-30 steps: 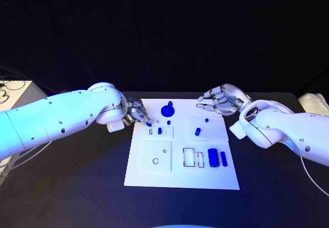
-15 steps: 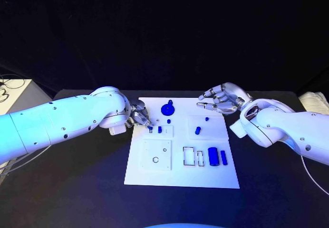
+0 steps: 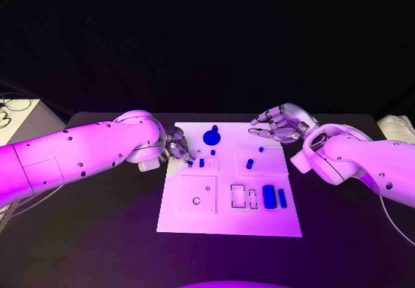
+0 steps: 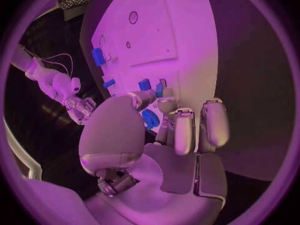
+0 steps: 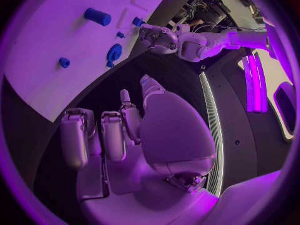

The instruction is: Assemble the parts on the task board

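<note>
At the far-left portion of the task board [image 3: 229, 225], the left hand [image 3: 176, 149] sits slightly closer to the board's centre than one second ago, its fingertips [image 3: 185, 155] now lowered beside a small blue part [image 3: 189, 162] standing in the upper-left recessed panel; the parts on the board lie as before; the right hand [image 3: 278, 125] remains in the same raised position above the board's far-right corner. Pose: the left arm enters across the board's left edge with the hand turned palm-down, fingers curled together toward the panel; the left wrist view shows thumb and fingertips converging on a blue part [image 4: 149, 119], though whether it is actually pinched cannot be told; the right hand hovers with fingers spread and loosely curved, holding nothing [image 5: 119, 130], palm facing the board. Task items: a large round blue part [image 3: 211, 137] lies near the board's far edge; small blue pegs [image 3: 201, 162] stand in the upper-left panel; another small blue piece [image 3: 249, 163] lies in the upper-right panel; two blue cylinders [image 3: 269, 197] lie side by side toward the board's right edge, just beside two rectangular slots [image 3: 238, 197]. Margins: the near half of the board carries the square plate [image 3: 196, 195] with holes, the slots and the two cylinders; black table [image 3: 104, 240] surrounds the board on all sides.
</note>
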Robot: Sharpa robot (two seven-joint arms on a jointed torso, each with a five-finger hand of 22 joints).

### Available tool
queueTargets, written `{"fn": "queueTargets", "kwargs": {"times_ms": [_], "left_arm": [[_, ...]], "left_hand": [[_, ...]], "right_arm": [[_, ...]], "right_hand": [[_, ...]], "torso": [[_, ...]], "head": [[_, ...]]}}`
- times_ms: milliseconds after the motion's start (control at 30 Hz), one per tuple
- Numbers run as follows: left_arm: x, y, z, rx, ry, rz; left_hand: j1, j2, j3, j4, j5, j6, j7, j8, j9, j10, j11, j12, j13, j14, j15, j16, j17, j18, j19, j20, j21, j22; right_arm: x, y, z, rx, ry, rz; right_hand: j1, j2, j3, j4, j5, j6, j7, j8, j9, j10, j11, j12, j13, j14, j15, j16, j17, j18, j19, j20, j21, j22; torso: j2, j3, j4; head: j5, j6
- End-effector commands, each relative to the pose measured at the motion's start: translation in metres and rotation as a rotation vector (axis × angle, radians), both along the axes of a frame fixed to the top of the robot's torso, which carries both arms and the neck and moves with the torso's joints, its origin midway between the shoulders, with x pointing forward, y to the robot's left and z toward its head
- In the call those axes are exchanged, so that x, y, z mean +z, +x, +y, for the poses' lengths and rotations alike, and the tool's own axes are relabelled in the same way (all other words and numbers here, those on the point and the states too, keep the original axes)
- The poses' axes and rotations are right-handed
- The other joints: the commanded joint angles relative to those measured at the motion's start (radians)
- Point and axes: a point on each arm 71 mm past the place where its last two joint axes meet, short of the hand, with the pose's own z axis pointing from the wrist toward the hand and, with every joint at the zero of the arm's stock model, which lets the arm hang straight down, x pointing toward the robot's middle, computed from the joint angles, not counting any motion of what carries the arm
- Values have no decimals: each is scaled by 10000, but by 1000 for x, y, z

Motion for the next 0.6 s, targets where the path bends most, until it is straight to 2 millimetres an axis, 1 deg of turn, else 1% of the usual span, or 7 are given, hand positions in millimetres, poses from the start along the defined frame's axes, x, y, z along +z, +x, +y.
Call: {"fn": "queueTargets", "kwargs": {"times_ms": [33, 600], "left_arm": [[-1, -2, -1, -128, 216, 66], [-2, -2, 1, -171, 408, 157]], "left_hand": [[-37, 55, 1685, -1631, 37, 137, -69, 26, 76, 71, -3, 41, 6, 676, -53, 52, 1290, -122, 31, -6, 40, -7], [-56, 39, 1714, -1654, 48, 144, -71, 28, 74, 86, -6, 49, 22, 680, -56, 60, 1304, -126, 46, -9, 49, 13]], "right_arm": [[1, 0, 1, 102, -6, -85], [1, -1, 0, 103, -11, -76]], "right_hand": [[-101, -38, 33, 4, 63, -93, 3, 58, 12, -73, -4, -31, 448, 696, 31, -68, 1154, 96, 344, 0, -36, 1778], [-101, -38, 33, 4, 63, -93, 3, 58, 12, -73, -4, -31, 448, 696, 31, -68, 1154, 96, 344, 0, -36, 1778]], "torso": [[-3, 4, 0], [0, 1, -1]], "head": [[33, 18], [41, -5]]}}
